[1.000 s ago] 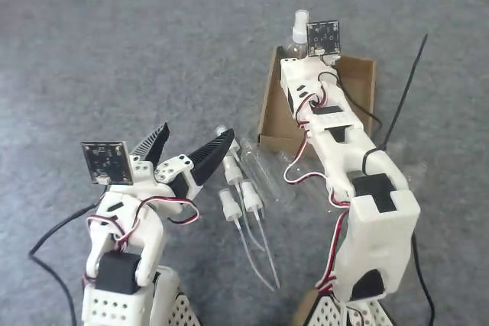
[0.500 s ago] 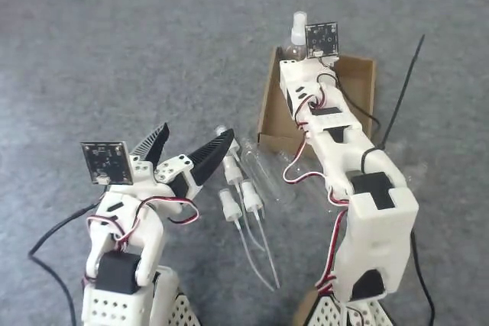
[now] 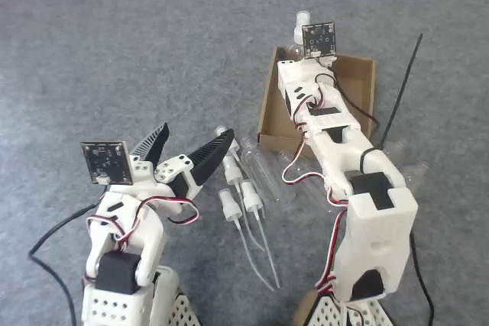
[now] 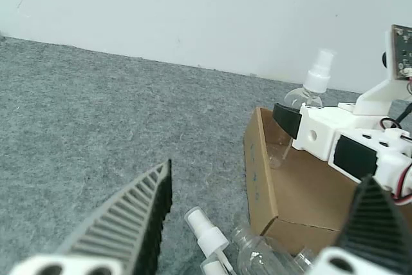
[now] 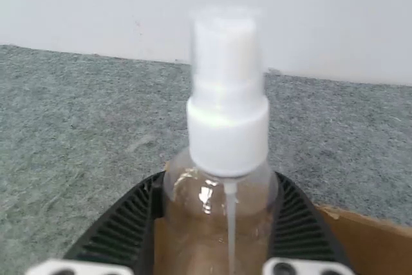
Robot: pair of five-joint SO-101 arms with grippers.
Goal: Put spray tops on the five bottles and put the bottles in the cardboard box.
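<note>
Over the cardboard box (image 4: 302, 198), clear round bottle (image 5: 225, 133) pinched in right claw (image 5: 219, 191); ribbed left claw (image 3: 197, 132) spread.

**Tabletop (image 3: 114, 59) tally**

One open brown cardboard box (image 3: 268, 103). One clear plastic bottle with a white spray top (image 5: 193, 204), at the box's 12 o'clock. At least three loose white spray tops with long tubes (image 3: 227, 204), at its 7 o'clock. Clear bottles (image 3: 263, 172) lying alongside: number unclear.

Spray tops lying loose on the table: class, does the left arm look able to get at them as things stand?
Probably yes: the left gripper is open right beside the spray tops, nothing between.
</note>
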